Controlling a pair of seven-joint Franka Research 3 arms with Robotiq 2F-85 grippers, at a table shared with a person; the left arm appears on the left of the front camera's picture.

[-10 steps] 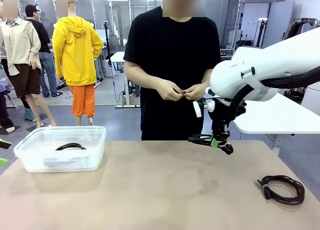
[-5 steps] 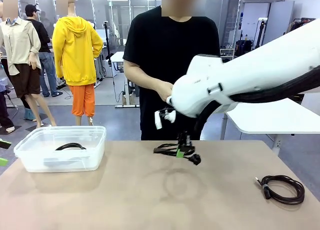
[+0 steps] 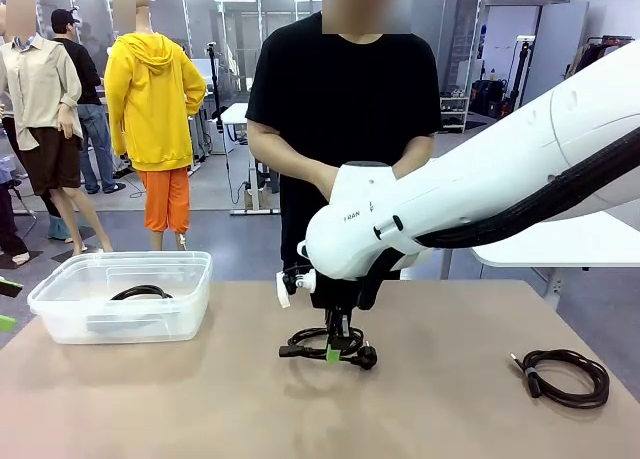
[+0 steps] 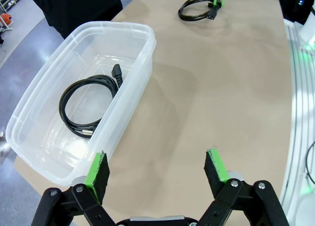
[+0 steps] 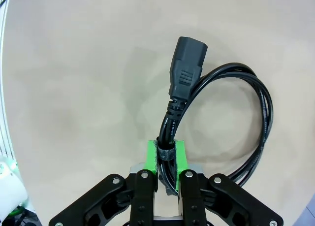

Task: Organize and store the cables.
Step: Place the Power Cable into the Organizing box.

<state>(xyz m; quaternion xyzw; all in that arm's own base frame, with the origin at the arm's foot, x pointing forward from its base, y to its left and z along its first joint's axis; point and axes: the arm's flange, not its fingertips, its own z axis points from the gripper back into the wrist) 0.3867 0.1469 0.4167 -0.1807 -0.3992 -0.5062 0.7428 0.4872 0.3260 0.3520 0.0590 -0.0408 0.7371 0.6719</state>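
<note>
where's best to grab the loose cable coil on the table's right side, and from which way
Likely its left edge, where the plug end lies against the bundled strands of the cable coil, a thick spot. Come straight down, fingers straddling the bundle: the coil lies flat on the table, so no side offers a hold.

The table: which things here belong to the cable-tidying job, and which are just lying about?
Part of the job:
held cable, in the shut right gripper
stored cable, in the clear tub
loose cable, on the table
open left gripper

Just there:
white side table behind
bystander in a cap, far back
</note>
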